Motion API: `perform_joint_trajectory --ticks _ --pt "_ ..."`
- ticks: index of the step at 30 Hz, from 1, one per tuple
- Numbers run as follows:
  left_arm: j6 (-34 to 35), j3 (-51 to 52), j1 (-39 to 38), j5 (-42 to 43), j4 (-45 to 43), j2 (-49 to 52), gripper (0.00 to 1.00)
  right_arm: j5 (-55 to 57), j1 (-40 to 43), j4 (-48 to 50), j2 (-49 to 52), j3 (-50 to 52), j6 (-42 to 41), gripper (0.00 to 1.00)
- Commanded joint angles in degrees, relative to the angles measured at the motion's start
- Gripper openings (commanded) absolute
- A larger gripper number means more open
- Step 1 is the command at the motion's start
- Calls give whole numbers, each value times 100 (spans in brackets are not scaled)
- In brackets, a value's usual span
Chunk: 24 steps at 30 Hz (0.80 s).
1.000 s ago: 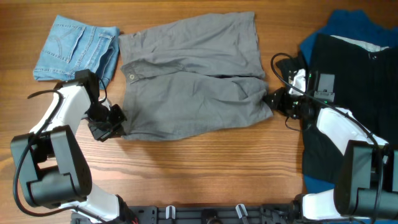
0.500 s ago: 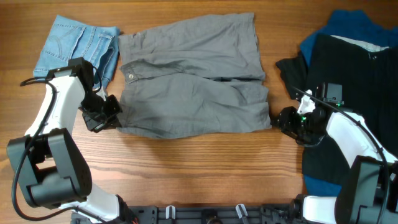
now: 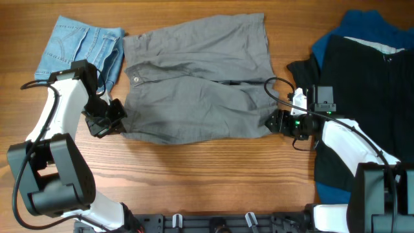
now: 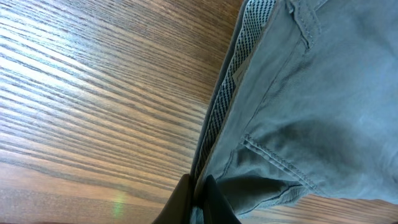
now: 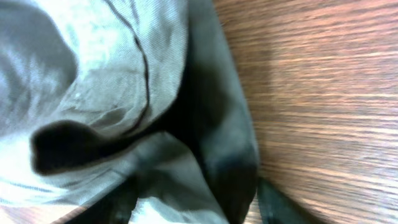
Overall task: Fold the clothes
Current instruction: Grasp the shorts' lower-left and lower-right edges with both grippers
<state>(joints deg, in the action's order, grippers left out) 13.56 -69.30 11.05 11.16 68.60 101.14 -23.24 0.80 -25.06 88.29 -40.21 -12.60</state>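
The grey shorts (image 3: 194, 84) lie flat in the middle of the table (image 3: 213, 175). Their long axis runs left to right, with the waistband (image 4: 217, 118) at the left end and the two legs at the right end.

My left gripper (image 3: 115, 120) sits at the near-left corner, jaws clenched on the near end of the waistband. My wrist view shows the band's edge running straight into the pinched tips.

My right gripper (image 3: 277, 122) is at the other end, at the near-right corner, up against the hem of the near leg. That wrist view is blurred. Grey cloth lies against one dark finger (image 5: 217, 137), and those jaws are parted around the hem, not yet closed on it.

So each arm has the corner nearest to it, and both corners are on the near edge. All the rest of the cloth lies away from my jaws, toward the far side. I judge the coming fold depends on that: the near edge goes over to the far edge, across the short axis, with both ends travelling level.

The denim shorts (image 3: 77, 52) lie just beside the far-left corner, and the black clothes (image 3: 369, 71) lie off to the right.
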Motion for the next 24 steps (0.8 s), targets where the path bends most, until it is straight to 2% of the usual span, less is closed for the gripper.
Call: perform_joint_trajectory --ticks 1,2,3,6,8,12,14,17,18,20,22,24 --pt "-122 -96 39 -81 -17 -118 4 177 -26 13 87 22 -105 44" --pt "-120 -96 39 -79 -20 -118 4 177 -24 -11 87 22 -107 47" --pt "-120 -96 39 -81 -20 -118 4 175 -26 -59 87 22 -109 56" --pt "-120 -96 39 -81 -20 -118 4 33 -26 -175 87 22 -87 59" --pt "-120 -96 39 -81 -20 -118 4 37 -24 -417 87 22 -90 69" --pt "-122 -96 39 -81 -20 -118 4 271 -24 -767 87 35 -109 70" --pt "-122 -96 39 -81 -37 -118 4 173 -26 -560 87 127 -116 64" --pt "-122 -96 39 -79 -70 -118 4 -238 -26 144 87 378 -223 47" --pt "-122 -98 39 -81 -66 -118 4 -284 -26 280 87 420 -258 35" --pt "-122 -103 39 -79 -63 -118 4 -297 -24 452 85 422 -238 20" --pt "-125 -186 39 -79 -2 -120 4 -299 -15 284 66 337 -240 8" --pt "-146 -422 39 -79 256 -127 4 -295 2 -391 -37 42 -240 4"
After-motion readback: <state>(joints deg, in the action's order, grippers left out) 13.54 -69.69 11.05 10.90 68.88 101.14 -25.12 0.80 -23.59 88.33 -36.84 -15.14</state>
